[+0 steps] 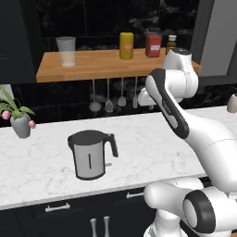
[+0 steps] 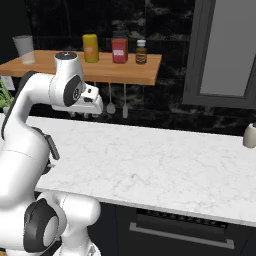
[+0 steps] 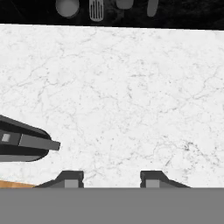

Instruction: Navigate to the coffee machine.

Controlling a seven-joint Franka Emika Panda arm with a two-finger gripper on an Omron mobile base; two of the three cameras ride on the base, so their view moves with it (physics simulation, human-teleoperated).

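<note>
A white marble counter point(image 1: 152, 139) runs across both base views, and the arm is folded up above it with the hand held over the stone, below the front edge of a wooden shelf point(image 1: 92, 65) fixed to the dark wall. In the hand view the gripper point(image 3: 111, 179) points down at bare marble, its two fingertips point(image 3: 70, 178) standing apart with nothing between them. A grey kettle point(image 1: 91, 153) with a black handle and lid stands on the counter near its front edge, to the left of the arm; in the hand view the dark shape with a grey bar at the left may be part of it, but that cannot be told for sure. Left of the kettle, a small grey pot with a plant and pink buds point(image 1: 18, 121) sits near the edge of the picture. On the shelf stand a clear glass point(image 1: 66, 51), a yellow jar point(image 1: 126, 45), a red jar point(image 1: 153, 45) and a small dark bottle point(image 2: 141, 52). Ladles and spoons point(image 1: 109, 97) hang under the shelf, behind the kettle. No boxy black coffee machine is in sight on this stretch of counter, so its place cannot be told.
</note>
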